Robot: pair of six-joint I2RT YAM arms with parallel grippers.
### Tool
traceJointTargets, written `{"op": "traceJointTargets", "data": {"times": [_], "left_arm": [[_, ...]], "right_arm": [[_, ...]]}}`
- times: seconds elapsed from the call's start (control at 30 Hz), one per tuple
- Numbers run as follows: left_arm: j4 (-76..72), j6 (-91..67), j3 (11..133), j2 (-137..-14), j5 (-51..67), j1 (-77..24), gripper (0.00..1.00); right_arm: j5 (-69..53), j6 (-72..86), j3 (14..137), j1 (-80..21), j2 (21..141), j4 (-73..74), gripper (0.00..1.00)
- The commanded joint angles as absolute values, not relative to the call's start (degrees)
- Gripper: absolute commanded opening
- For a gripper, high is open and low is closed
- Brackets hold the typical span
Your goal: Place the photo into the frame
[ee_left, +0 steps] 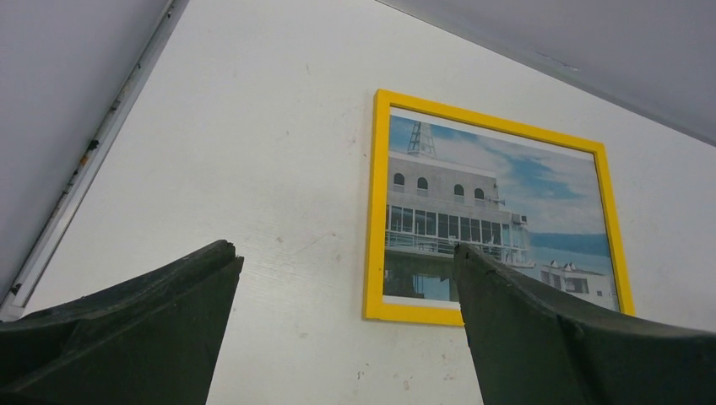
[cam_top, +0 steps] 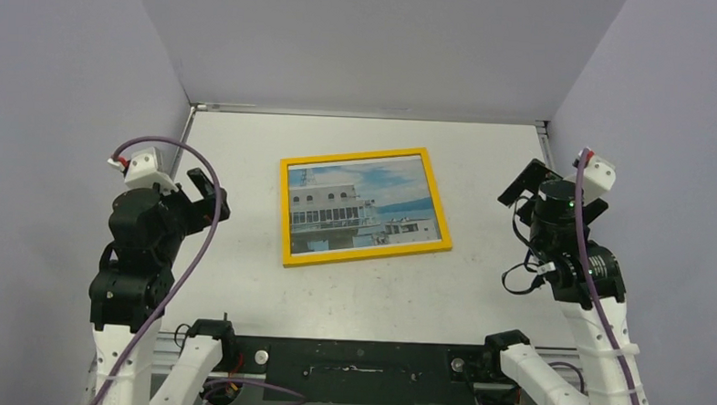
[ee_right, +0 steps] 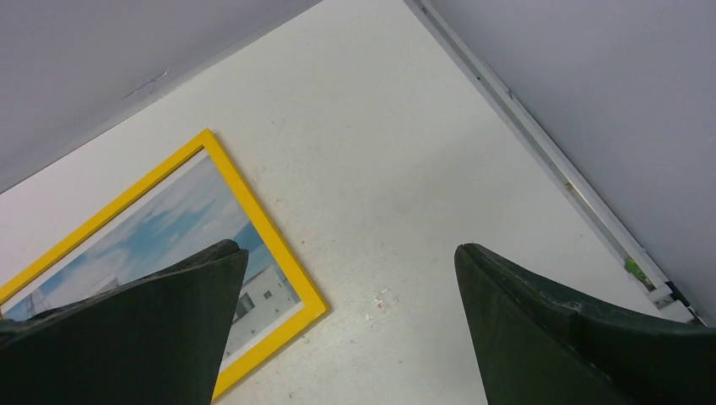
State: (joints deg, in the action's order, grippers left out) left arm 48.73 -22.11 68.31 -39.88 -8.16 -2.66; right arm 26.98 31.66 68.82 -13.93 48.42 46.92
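The yellow frame (cam_top: 366, 158) lies flat, face up, in the middle of the white table. The photo (cam_top: 365, 205) of a white building against blue sky sits inside its border. From the left wrist the frame (ee_left: 373, 211) and photo (ee_left: 473, 211) show ahead and to the right; from the right wrist the frame (ee_right: 279, 236) and photo (ee_right: 152, 228) show at lower left. My left gripper (cam_top: 207, 194) hangs open to the left of the frame, apart from it, holding nothing (ee_left: 346, 253). My right gripper (cam_top: 520, 187) is open to the right of the frame, also holding nothing (ee_right: 350, 253).
Grey walls enclose the table on the left, back and right. A metal rail (ee_left: 84, 169) runs along the left table edge and another rail (ee_right: 549, 160) along the right. The arm bases and a black mounting bar (cam_top: 357, 371) sit at the near edge.
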Motion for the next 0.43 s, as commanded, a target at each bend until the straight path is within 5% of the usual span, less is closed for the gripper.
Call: {"op": "traceJointTargets", "data": {"times": [0.0, 0.4], "left_arm": [[54.5, -21.0, 70.0, -36.1, -9.7, -2.9, 0.97], [58.3, -20.4, 70.1, -30.9, -11.6, -4.3, 0.97]], "right_arm": [[30.3, 31.4, 72.7, -14.2, 43.6, 54.9, 1.00], [31.6, 32.9, 74.8, -14.2, 37.8, 63.3, 1.00]]}}
